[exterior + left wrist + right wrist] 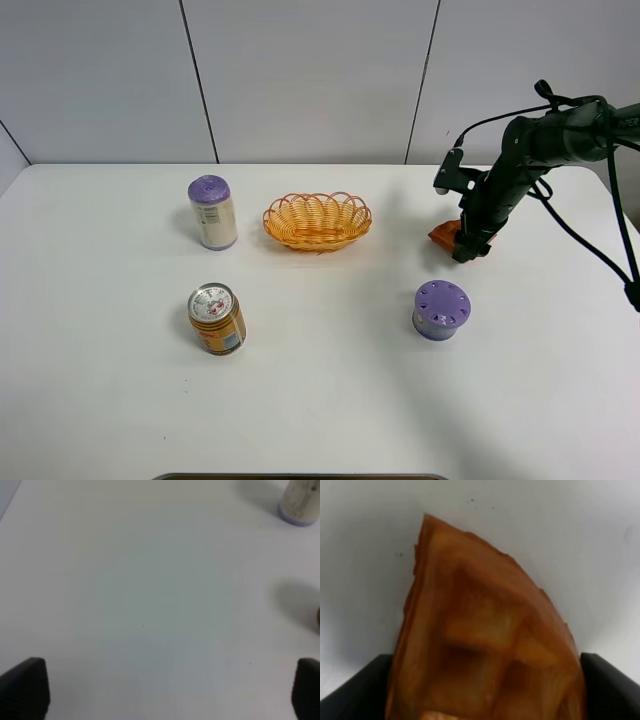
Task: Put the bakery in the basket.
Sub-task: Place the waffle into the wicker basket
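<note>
The bakery is an orange-brown wedge lying on the white table at the right, well to the right of the basket. In the right wrist view the bakery fills the frame, its gridded top showing. My right gripper is down on it, with one black finger pressed against each side, and rests low at the table. The basket is an oval yellow-orange woven one at the back middle, with nothing in it. My left gripper is open over bare table and does not show in the high view.
A white can with a purple lid stands left of the basket and shows in the left wrist view. An orange can stands at front left. A short purple-lidded can stands just in front of the bakery.
</note>
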You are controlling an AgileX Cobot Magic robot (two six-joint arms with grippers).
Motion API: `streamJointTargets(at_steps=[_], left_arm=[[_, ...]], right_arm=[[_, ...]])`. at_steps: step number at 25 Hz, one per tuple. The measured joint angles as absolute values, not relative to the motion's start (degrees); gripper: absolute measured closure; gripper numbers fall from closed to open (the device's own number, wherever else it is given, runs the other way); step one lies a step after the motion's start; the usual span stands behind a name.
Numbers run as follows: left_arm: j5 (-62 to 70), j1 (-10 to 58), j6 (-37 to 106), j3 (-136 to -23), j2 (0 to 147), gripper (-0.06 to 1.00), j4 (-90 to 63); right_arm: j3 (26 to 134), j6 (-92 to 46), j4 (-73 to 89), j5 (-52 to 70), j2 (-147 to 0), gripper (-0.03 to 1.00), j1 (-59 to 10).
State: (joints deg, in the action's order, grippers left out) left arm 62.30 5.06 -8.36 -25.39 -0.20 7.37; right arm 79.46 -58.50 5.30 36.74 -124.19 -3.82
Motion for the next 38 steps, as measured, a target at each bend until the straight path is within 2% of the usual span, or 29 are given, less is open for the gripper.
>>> streamJointTargets(at_steps=[9, 17, 23, 32, 38], left_arm=[[62.3, 5.1, -8.4, -25.4, -0.2, -0.04, 7.4], [62.3, 5.1, -8.4, -25.4, -0.2, -0.04, 7.4], [62.3, 5.1, -8.4, -25.4, -0.2, -0.04, 7.4], [62.3, 5.1, -8.4, -25.4, -0.2, -0.04, 7.4], [62.3, 5.1, -8.4, -25.4, -0.2, -0.04, 7.4]], right_arm=[[79.5, -58.2, 5.3, 36.9, -116.8, 0.27, -3.8], [79.5, -51.0, 7.0, 36.7, -107.9, 0.27, -5.2], [79.5, -44.9, 12.6, 31.6, -105.2, 0.27, -11.0], [79.5, -41.4, 22.7, 21.8, -105.4, 0.27, -23.7], [79.5, -31.2, 23.8, 16.0, -107.8, 0.27, -28.6]])
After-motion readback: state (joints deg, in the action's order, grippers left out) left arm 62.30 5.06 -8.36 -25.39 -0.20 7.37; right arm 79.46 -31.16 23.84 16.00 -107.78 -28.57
